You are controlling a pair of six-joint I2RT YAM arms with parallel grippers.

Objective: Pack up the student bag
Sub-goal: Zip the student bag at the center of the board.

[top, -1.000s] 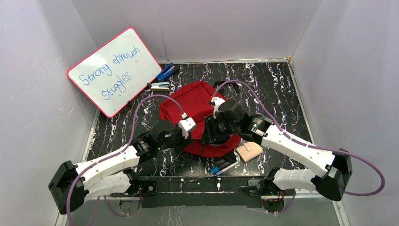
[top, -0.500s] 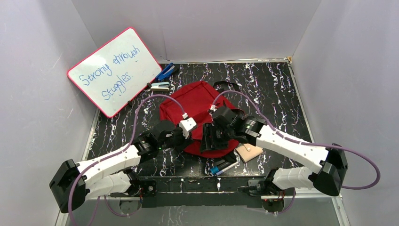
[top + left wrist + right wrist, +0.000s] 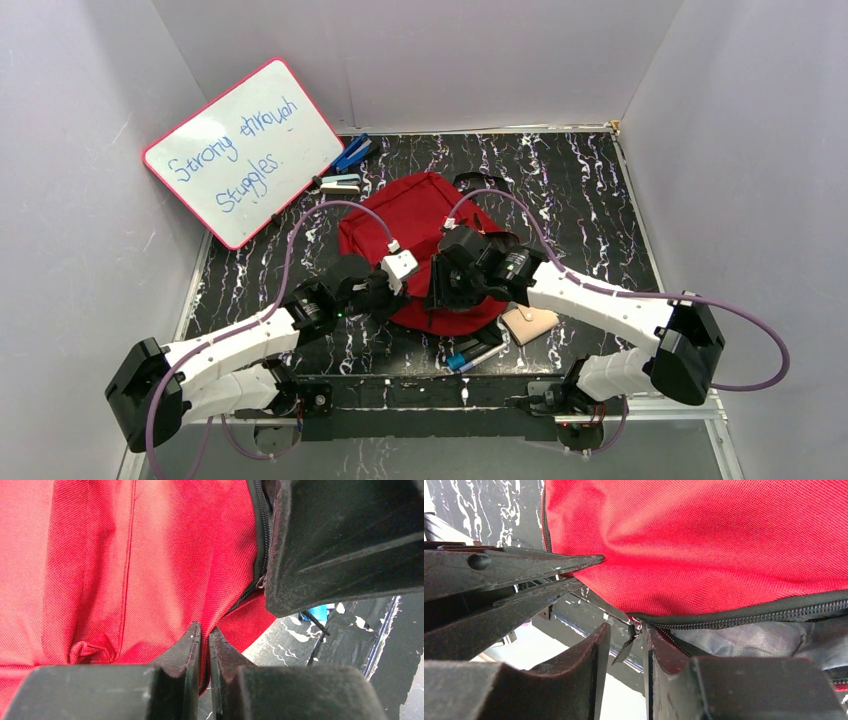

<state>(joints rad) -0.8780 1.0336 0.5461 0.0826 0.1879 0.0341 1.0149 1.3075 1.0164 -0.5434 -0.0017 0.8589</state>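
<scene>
Student bag (image 3: 410, 215) lies flat on the dark table (image 3: 580, 190), and both hands are at its near edge. It is red and soft.

Closest to the robot, just in front of the right hand (image 3: 625, 628), lies a small blue and black thing (image 3: 470, 355). It is too small to tell what it is. A tan wallet (image 3: 527, 322) lies a bit to the right of that hand, just beside the bag's edge.

The left hand (image 3: 205, 628) has its two fingers squeezed together on a fold of the bag's red cloth. It pulls the cloth up into a little point. The right hand is just to the right of it, very near. Its fingers stand a little apart. A thin black pull tab (image 3: 628, 647) hangs down between them. You cannot tell if they touch it. The black zipper (image 3: 744, 615) runs off to the right from that hand, along the edge of the red cloth. Grey lining shows under it.

Past both hands, the rest of the bag spreads out. Far off to the left of the left hand, a whiteboard (image 3: 243, 150) with a pink rim leans on the wall. A blue stapler (image 3: 352, 153) lies beside it.
</scene>
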